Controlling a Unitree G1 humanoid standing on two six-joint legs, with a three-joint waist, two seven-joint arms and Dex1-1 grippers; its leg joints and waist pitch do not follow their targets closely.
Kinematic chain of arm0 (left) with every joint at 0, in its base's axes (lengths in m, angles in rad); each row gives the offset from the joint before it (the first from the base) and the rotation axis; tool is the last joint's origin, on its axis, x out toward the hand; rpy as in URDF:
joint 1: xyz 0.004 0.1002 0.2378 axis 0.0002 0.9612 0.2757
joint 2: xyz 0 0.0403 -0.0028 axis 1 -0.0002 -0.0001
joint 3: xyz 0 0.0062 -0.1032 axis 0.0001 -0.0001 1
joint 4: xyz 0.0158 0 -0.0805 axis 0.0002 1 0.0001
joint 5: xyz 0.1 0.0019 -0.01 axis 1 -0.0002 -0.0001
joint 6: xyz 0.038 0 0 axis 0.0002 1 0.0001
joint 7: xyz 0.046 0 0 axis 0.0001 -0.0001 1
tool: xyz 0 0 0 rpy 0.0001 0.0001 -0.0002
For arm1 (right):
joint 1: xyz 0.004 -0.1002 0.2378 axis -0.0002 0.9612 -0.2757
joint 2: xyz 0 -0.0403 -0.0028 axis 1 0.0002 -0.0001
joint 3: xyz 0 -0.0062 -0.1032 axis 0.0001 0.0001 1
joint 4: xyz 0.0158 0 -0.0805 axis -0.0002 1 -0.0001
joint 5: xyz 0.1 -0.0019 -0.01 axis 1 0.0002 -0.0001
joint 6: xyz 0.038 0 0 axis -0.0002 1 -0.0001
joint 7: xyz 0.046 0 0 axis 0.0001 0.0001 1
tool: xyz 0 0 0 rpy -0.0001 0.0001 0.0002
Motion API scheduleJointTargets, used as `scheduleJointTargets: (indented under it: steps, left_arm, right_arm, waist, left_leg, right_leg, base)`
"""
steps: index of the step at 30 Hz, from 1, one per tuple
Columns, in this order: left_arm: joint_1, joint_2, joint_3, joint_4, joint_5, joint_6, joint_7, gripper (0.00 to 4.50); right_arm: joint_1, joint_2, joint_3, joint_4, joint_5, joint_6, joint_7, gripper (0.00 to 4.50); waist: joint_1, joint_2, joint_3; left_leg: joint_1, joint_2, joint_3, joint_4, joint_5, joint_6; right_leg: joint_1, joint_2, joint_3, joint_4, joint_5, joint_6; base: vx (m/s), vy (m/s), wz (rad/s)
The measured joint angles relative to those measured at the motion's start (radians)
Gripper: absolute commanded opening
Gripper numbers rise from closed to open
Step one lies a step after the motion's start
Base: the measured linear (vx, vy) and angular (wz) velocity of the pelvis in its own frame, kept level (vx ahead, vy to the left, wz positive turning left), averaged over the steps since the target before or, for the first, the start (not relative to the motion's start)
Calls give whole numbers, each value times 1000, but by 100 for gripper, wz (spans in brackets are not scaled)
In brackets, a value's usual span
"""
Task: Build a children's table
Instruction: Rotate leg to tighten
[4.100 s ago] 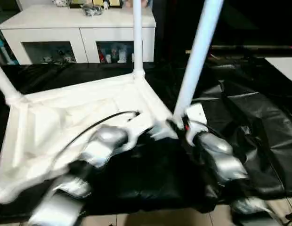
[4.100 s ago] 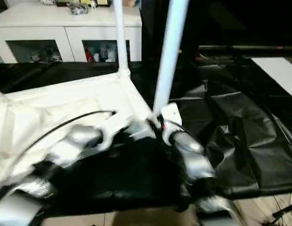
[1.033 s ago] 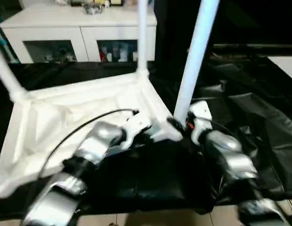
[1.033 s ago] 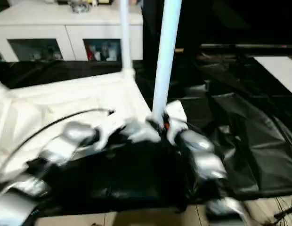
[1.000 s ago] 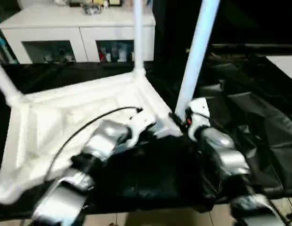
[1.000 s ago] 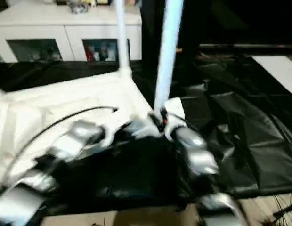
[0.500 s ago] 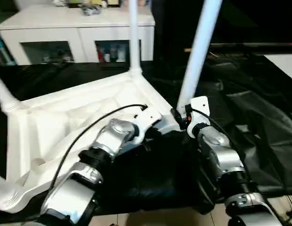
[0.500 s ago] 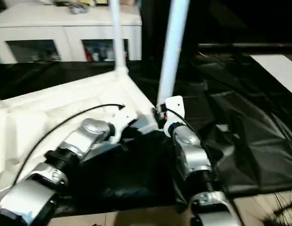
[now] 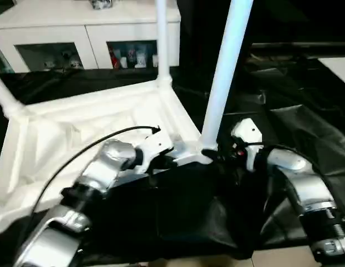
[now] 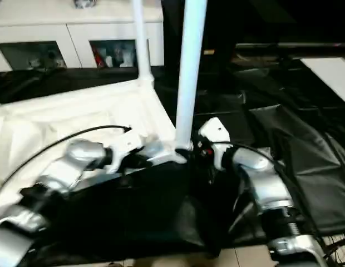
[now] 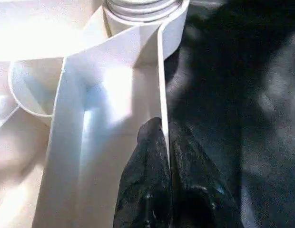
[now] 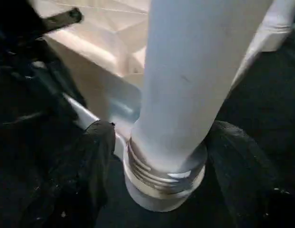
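Observation:
The children's table top [image 9: 78, 133] lies upside down on a black sheet, ribbed side up. Three white legs stand in its corner sockets: the near right leg [image 9: 222, 72], a far leg [image 9: 161, 39] and a left leg [image 9: 5, 94]. My left gripper [image 11: 165, 130] is shut on the thin rim wall beside the near right socket, also seen from the head [image 9: 171, 161]. My right gripper [image 12: 166, 142] is open around the threaded base of the near right leg. One finger [image 12: 97, 147] stands on each side, a little off the collar.
A white cabinet [image 9: 89, 33] with glass-fronted compartments stands behind the table top. The crumpled black sheet [image 9: 295, 111] covers the floor to the right. A black cable [image 9: 89, 150] runs along my left forearm. Pale floor shows at the near edge [image 10: 233, 253].
My right gripper's fingers have spread apart from the leg's base, and the right forearm has swung out to the right. The left gripper has kept its hold on the rim. The camera has shifted.

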Motion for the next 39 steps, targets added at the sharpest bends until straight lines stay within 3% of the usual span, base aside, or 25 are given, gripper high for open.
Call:
scheduleJointTargets:
  steps: [8,19,31,39]
  left_arm:
    - [37,18,-6,-69,0,25,-29,0]
    - [46,26,-10,-96,0,44,-38,0]
    - [69,34,-12,-130,1,60,-37,0]
    - [73,37,-12,-133,2,70,-34,0]
  right_arm:
    - [17,-14,39,-17,-19,-18,33,364]
    - [-2,6,49,20,-35,-47,29,364]
    - [-5,17,50,46,-57,-77,29,258]
    - [-6,22,51,52,-56,-94,30,220]
  waist:
    - [1,-2,1]
    - [-1,-3,0]
    - [-2,-7,-2]
    - [-5,-8,-3]
  left_leg:
    - [-2,0,1,6,-3,-5]
    - [-2,0,1,8,-1,-4]
    - [-2,0,1,10,0,-1]
    - [0,0,1,14,-3,-6]
  right_leg:
    - [0,-1,2,3,1,-1]
    - [0,-1,2,4,1,-2]
    - [0,-1,2,7,1,-2]
    - [0,-1,3,13,1,-2]
  base:
    - [0,0,0]
    - [0,0,0]
    - [0,0,0]
    - [0,0,0]
